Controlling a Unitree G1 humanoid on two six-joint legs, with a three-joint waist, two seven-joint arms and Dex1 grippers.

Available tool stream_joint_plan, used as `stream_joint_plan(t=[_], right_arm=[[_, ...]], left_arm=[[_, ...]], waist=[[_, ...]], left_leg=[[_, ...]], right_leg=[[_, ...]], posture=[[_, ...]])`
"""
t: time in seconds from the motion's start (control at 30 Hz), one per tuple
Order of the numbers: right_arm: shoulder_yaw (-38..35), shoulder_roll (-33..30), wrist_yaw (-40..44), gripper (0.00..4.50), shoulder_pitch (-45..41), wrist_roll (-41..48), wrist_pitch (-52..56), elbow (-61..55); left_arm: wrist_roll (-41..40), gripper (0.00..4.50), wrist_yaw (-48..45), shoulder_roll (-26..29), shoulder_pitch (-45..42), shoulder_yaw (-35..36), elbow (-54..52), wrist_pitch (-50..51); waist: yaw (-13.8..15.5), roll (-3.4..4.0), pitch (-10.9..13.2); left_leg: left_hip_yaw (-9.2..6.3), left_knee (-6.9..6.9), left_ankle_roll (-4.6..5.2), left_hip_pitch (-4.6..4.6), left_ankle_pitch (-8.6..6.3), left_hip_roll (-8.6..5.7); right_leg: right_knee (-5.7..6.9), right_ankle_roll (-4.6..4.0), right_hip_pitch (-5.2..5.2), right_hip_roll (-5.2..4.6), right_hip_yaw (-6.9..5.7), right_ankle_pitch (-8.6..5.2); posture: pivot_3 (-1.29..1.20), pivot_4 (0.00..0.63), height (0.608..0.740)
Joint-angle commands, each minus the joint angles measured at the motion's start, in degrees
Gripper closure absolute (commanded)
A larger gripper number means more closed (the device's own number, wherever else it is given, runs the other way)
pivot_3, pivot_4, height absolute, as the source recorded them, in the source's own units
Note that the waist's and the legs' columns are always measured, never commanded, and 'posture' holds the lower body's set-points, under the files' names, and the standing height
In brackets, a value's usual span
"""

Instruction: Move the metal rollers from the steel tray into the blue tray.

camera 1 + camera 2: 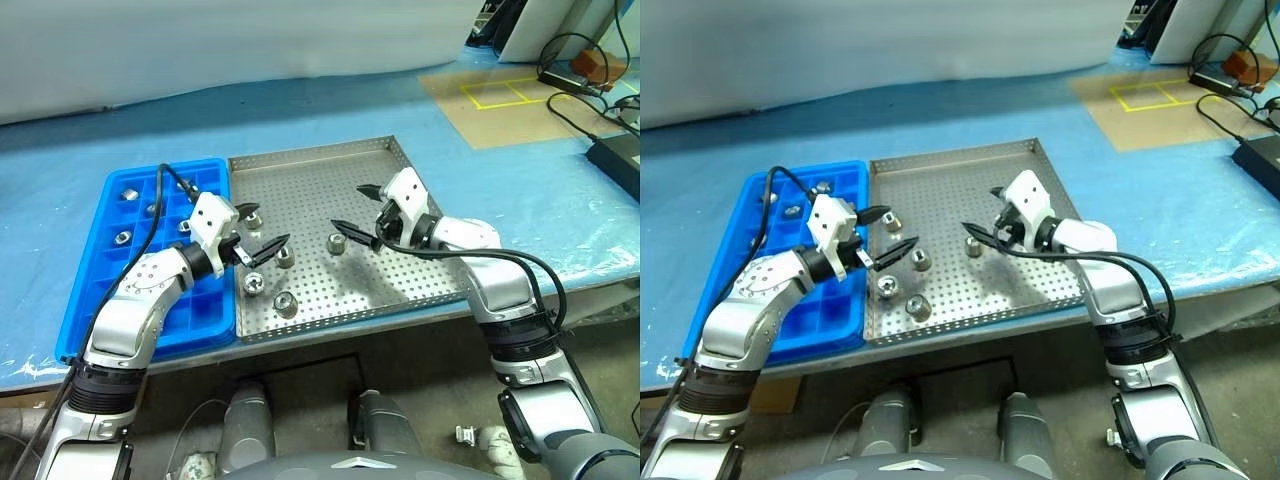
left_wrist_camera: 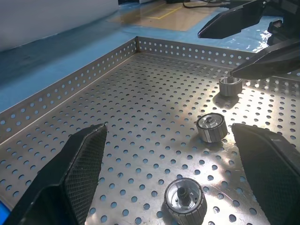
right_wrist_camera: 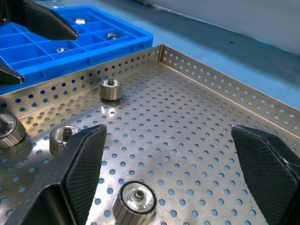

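The steel tray (image 1: 400,200) lies at mid-table with the blue tray (image 1: 95,290) against its left side. Several metal rollers stand in the steel tray's near left part, among them one (image 1: 285,257), one (image 1: 286,304) and one (image 1: 336,243). A few more rollers (image 1: 130,192) sit in the blue tray's far compartments. My left gripper (image 1: 262,230) hovers open over the steel tray's left edge, empty, with a roller (image 2: 212,127) just ahead of it. My right gripper (image 1: 352,208) is open and empty above the tray's middle, a roller (image 3: 136,199) below its fingers.
The trays rest on a table under blue sheeting (image 1: 300,110). At the far right are a cardboard patch with yellow tape (image 1: 500,95), black cables (image 1: 575,110) and a dark box (image 1: 620,160). The near table edge runs just below the trays.
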Motion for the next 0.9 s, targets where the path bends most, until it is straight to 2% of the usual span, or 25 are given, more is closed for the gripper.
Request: stream_joint_plan(t=[0.03,0.4,0.57,0.73,0.9], right_arm=[[-0.50,0.06,-0.33,0.06,-1.03,0.05,-1.28,-1.12],[-0.58,-0.05,-0.97,0.06,-0.28,0.19,-0.87,-2.09],[-0.75,-0.38,-0.97,0.06,-0.73,0.20,-0.93,-1.64],[-0.28,-2.32,1.42,0.06,-0.26,0.41,-0.57,-3.08],[-0.91,-1.89,-1.07,0.06,1.67,-0.25,-0.52,-3.89]], left_arm=[[-0.17,0.00,-0.36,0.00,-0.53,0.43,-0.40,-1.13],[-0.14,0.00,-0.30,-0.11,-1.71,-0.39,-0.79,-0.26],[-0.88,0.00,-1.14,-0.63,-5.65,-0.94,-0.02,0.10],[3.20,0.00,-9.79,3.37,-11.71,-5.89,6.58,-3.95],[6.79,0.00,-17.99,7.36,-18.40,-8.27,17.87,-10.49]], waist=[[0.00,0.00,0.00],[-0.01,0.00,0.00],[0.05,0.00,0.00],[-0.02,0.00,0.00],[-0.46,0.00,0.00]], left_leg=[[0.00,0.00,0.00,0.00,0.00,0.00],[0.00,0.00,0.00,0.00,0.00,0.00],[0.00,0.00,0.00,0.00,0.00,0.00],[0.01,0.02,0.00,0.01,0.00,-0.04],[0.03,-0.06,-0.07,0.02,0.05,0.06]], right_leg=[[0.00,0.00,0.00,0.00,0.00,0.00],[0.00,0.00,0.00,0.00,0.00,0.00],[0.00,0.00,0.00,0.00,0.00,0.00],[0.01,0.00,0.01,-0.02,0.03,0.00],[0.01,-0.01,-0.04,0.10,0.06,0.00]], posture=[[-0.06,0.150,0.740],[-0.07,0.150,0.740],[-0.07,0.150,0.740],[-0.11,0.150,0.740],[-0.15,0.150,0.740]])
